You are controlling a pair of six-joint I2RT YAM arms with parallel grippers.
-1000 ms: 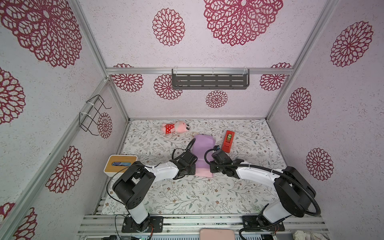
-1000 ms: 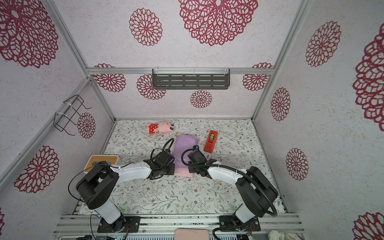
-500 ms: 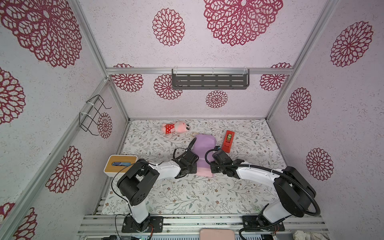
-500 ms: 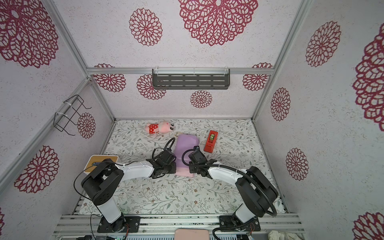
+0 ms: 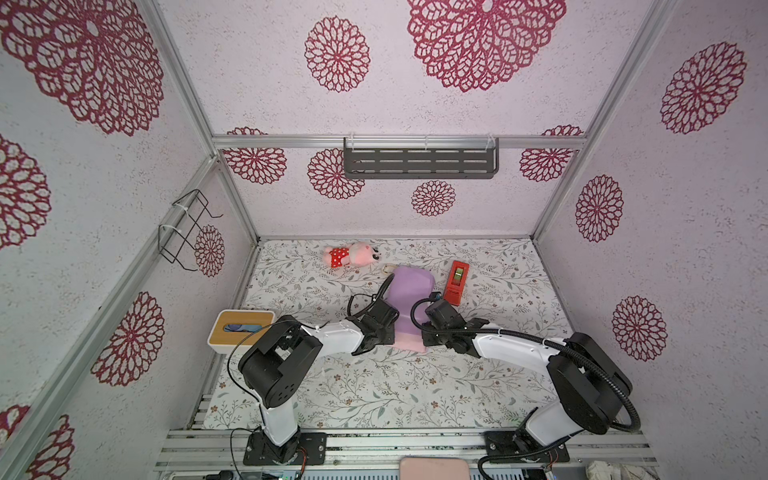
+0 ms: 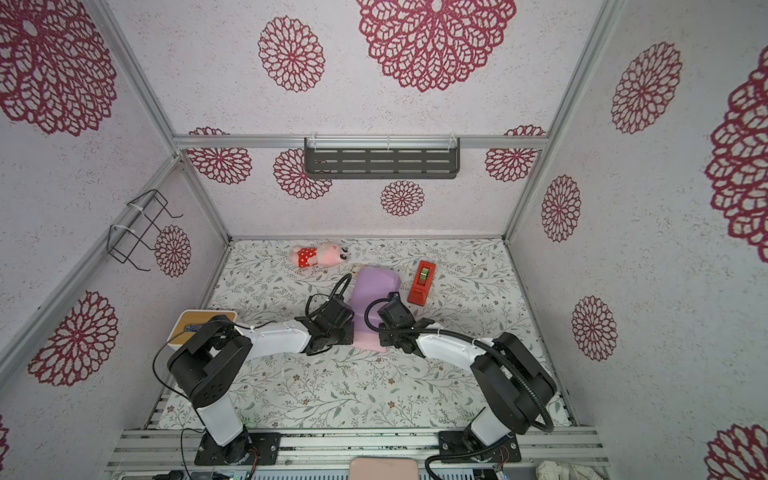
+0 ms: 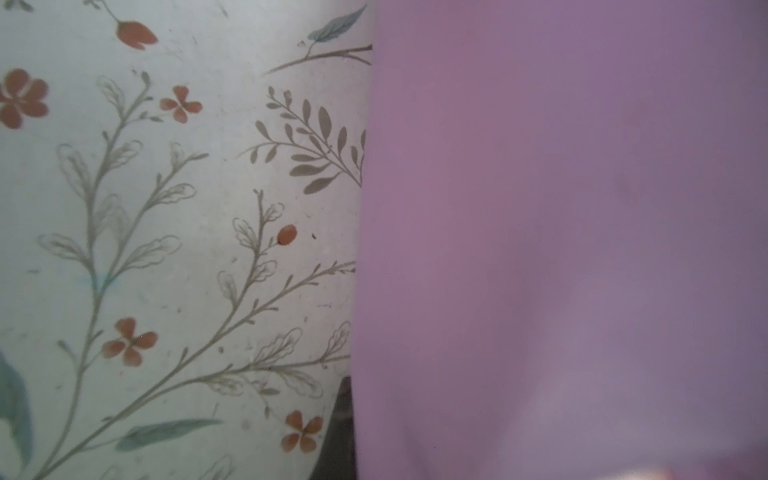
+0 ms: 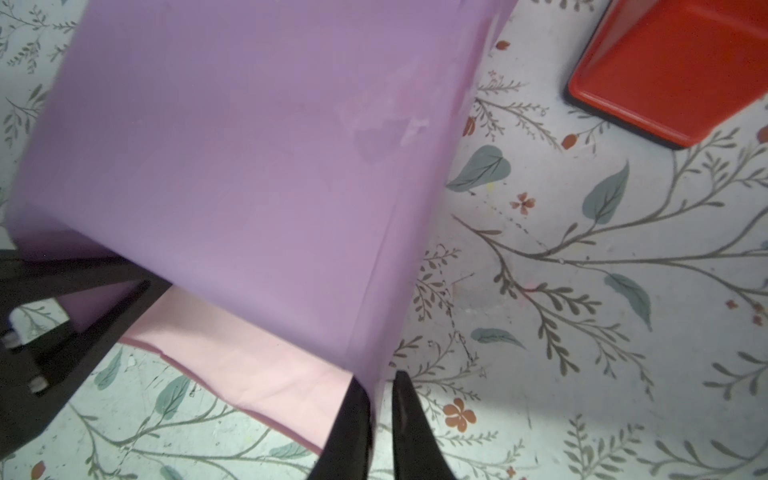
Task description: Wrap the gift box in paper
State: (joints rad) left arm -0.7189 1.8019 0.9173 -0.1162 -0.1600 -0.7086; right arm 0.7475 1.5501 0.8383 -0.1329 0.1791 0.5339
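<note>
Left pincer (image 5: 390, 332) clamps the paper (image 8: 249, 166); right pincer (image 8: 380, 415) straddles its opposite edge, narrowly parted

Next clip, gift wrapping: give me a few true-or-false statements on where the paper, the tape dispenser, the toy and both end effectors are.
1. The paper shows its lilac face upward, with a pink strip at its near end. True.
2. The red tape dispenser lies on top of the paper. False: it lies on the table beside the paper, clear of it.
3. The left end effector and right end effector flank the paper's near end. True.
4. The plush toy touches the left end effector. False: it lies near the back wall, beyond the paper.
</note>
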